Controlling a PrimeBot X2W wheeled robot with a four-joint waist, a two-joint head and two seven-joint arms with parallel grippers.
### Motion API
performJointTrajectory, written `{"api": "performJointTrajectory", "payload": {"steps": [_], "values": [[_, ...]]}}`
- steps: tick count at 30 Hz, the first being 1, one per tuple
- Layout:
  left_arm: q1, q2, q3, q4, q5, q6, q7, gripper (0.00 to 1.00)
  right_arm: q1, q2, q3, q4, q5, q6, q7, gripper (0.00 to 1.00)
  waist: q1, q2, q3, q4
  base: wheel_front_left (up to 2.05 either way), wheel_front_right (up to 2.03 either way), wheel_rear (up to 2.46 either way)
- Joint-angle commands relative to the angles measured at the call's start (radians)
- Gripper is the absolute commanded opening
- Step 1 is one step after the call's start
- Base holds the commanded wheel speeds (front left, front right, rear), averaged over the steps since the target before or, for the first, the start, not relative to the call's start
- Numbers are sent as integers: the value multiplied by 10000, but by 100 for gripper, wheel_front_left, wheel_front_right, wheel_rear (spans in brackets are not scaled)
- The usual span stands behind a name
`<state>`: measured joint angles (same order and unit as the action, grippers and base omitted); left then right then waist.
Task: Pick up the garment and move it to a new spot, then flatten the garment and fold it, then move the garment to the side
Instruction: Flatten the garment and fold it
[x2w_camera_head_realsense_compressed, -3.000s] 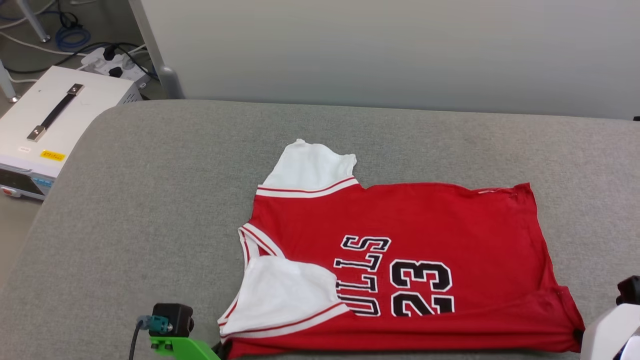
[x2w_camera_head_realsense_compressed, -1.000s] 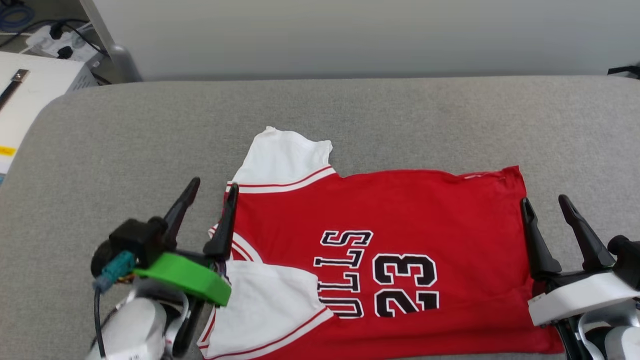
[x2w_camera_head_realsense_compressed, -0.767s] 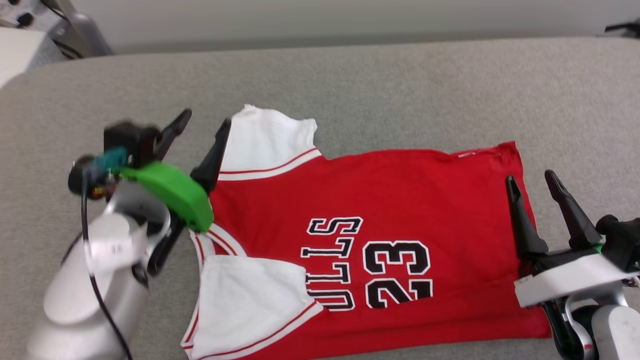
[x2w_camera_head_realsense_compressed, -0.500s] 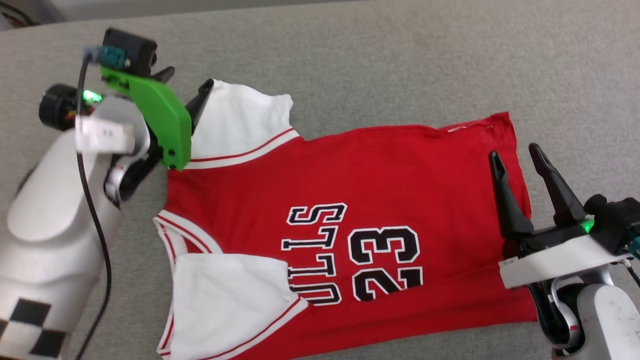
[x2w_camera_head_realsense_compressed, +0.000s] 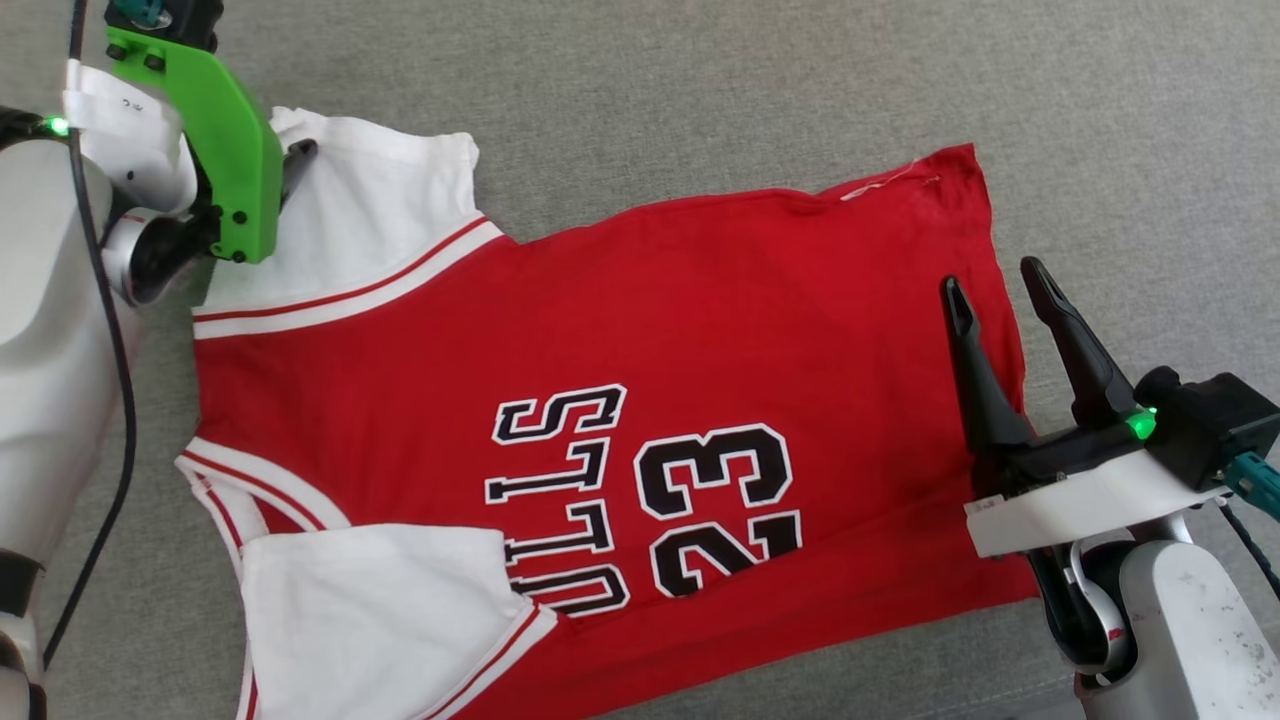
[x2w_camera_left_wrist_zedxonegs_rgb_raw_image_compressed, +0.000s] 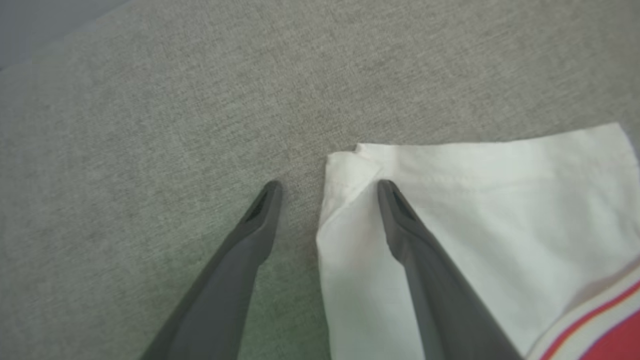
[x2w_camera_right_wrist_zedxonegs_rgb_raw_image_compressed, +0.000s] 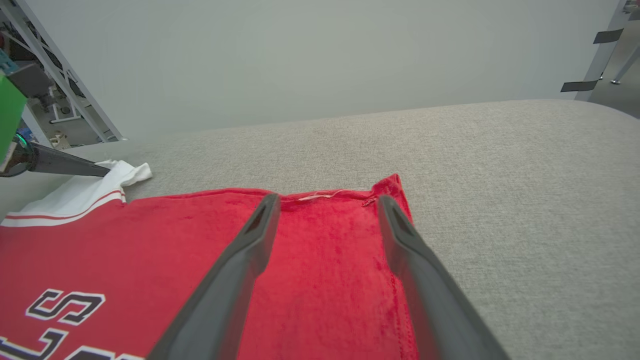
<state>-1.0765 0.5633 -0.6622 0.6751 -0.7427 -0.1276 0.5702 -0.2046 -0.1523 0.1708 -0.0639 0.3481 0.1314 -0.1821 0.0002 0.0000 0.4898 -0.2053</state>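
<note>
Left gripper (x2w_camera_left_wrist_zedxonegs_rgb_raw_image_compressed: 325, 187) had swung up to the red shirt's (x2w_camera_head_realsense_compressed: 700, 330) white sleeve (x2w_camera_left_wrist_zedxonegs_rgb_raw_image_compressed: 500, 200), fingers spread astride its corner (nothing pinched); right gripper (x2w_camera_head_realsense_compressed: 990, 280), spread too, above the hem (x2w_camera_head_realsense_compressed: 985, 210) on grey upholstery (x2w_camera_head_realsense_compressed: 700, 80)

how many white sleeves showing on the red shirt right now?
2. The far sleeve lies at the open left pincer; the near sleeve is folded over the garment, covering part of its lettering.
</note>
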Motion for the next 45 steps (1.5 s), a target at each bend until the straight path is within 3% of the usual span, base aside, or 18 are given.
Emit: {"api": "performJointTrajectory", "payload": {"steps": [1,7,8,10,15,21,27,38,45], "values": [[-267,97,-92,248,-96,-29,-7,100,-238,6,31,29,72,-7,-104,100,-2,0,268,-239,0,0,0],[-518,-78,-132,1400,-594,-30,113,100,-242,-41,27,110,82,-7,-124,100,-2,0,357,-259,0,0,0],[-472,-136,-191,1523,-767,-30,290,51,-231,-54,25,127,74,-7,-116,100,-2,0,342,-245,0,0,0],[-379,-223,-256,1669,-1090,-30,517,0,-221,-66,4,144,43,-7,-97,100,-2,0,285,-203,0,0,0],[-171,-342,-423,1687,-1609,-30,328,0,-200,-136,-114,116,-19,-7,13,100,-2,0,31,-35,0,0,0],[-47,-476,-487,1368,-2051,-30,-1079,0,-111,-315,-225,119,-59,-7,268,100,-2,0,-540,236,0,0,0],[94,-344,-745,556,-2645,-30,-1972,0,2,-928,-375,70,25,-7,1332,100,-2,0,-1159,623,0,0,0],[627,648,-1632,-2215,-3014,-4,-2050,0,-834,-2648,-762,70,765,-7,6005,100,-2,0,-1330,1553,0,0,0],[1319,1281,-1605,-4751,-2990,773,-1933,0,-2094,-3271,-735,754,1122,-7,8809,100,-2,0,-881,2184,0,0,0]]}}
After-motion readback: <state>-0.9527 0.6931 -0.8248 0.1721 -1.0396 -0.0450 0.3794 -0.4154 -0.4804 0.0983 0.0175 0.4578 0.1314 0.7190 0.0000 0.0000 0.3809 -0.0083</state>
